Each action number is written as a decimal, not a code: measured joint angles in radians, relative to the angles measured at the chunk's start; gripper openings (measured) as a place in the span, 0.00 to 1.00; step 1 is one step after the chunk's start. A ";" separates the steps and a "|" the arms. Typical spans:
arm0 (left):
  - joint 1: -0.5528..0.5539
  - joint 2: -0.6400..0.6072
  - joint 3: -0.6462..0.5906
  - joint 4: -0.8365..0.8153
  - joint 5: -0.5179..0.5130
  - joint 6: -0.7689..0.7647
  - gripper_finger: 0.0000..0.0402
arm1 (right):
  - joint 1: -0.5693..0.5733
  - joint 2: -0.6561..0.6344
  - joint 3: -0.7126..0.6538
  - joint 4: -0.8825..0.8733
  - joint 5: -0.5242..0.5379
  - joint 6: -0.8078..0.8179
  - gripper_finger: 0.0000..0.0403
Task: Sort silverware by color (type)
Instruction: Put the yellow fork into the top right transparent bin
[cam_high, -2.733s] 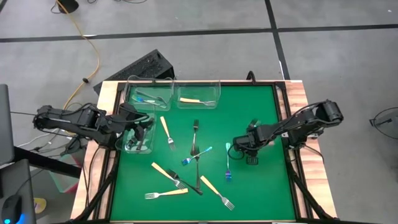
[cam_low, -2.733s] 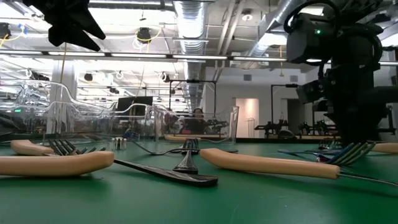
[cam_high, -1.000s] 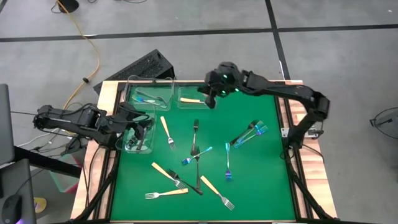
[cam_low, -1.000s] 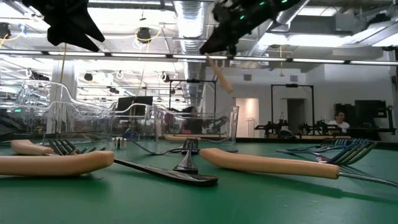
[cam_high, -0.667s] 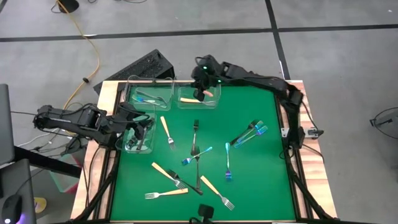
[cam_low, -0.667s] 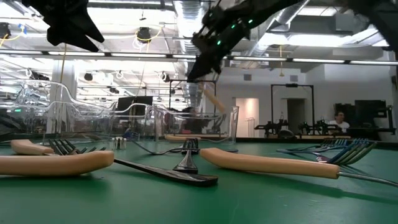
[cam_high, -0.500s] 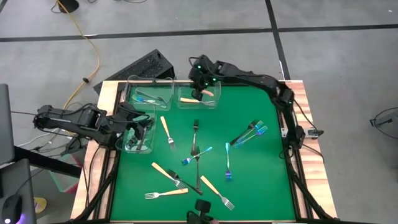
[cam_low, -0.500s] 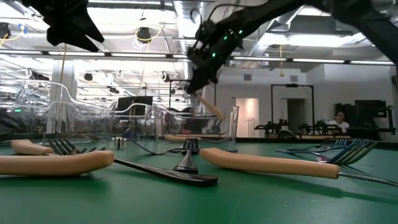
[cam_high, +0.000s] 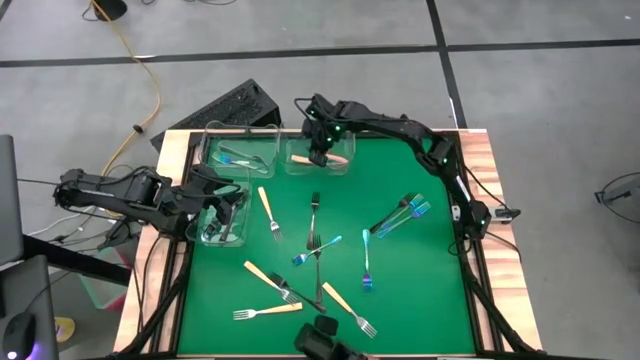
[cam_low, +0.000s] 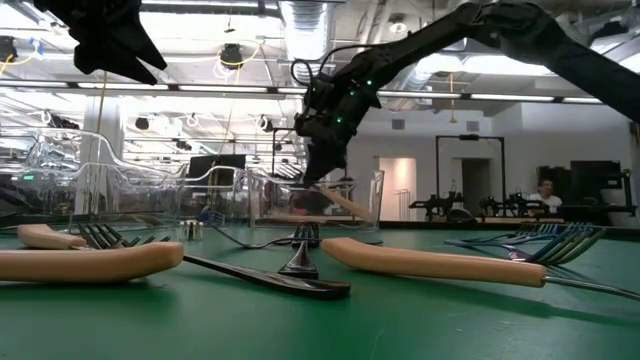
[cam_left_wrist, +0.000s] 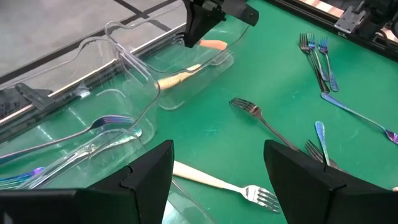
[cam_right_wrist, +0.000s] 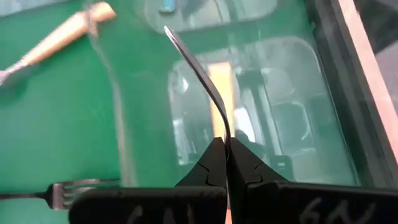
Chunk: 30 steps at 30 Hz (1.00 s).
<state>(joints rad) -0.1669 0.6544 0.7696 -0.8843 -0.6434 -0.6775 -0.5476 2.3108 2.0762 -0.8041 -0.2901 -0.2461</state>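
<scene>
While the high view hides it, the right gripper shows jaws clenched on a fork, seemingly tan-handled, tines unseen.

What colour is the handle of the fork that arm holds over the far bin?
Tan. The fork in the right gripper shows best in the right wrist view.

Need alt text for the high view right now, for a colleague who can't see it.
From above: the right gripper, shut on a tan-handled fork, hangs over the clear bin at the green mat's far edge. The left gripper waits open at the mat's left; more forks lie scattered.
</scene>
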 joint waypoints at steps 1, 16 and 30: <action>0.000 0.000 0.000 0.000 0.000 -0.001 0.58 | -0.004 0.001 0.000 -0.008 0.000 0.005 0.02; 0.000 0.000 0.000 -0.001 -0.001 0.000 0.58 | -0.034 0.001 0.021 -0.030 -0.010 -0.022 0.02; 0.000 0.000 0.000 -0.001 -0.018 0.001 0.58 | -0.051 0.034 0.057 0.032 -0.054 -0.035 0.02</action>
<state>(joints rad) -0.1667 0.6544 0.7696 -0.8852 -0.6613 -0.6769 -0.5983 2.3447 2.1330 -0.7721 -0.3438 -0.2808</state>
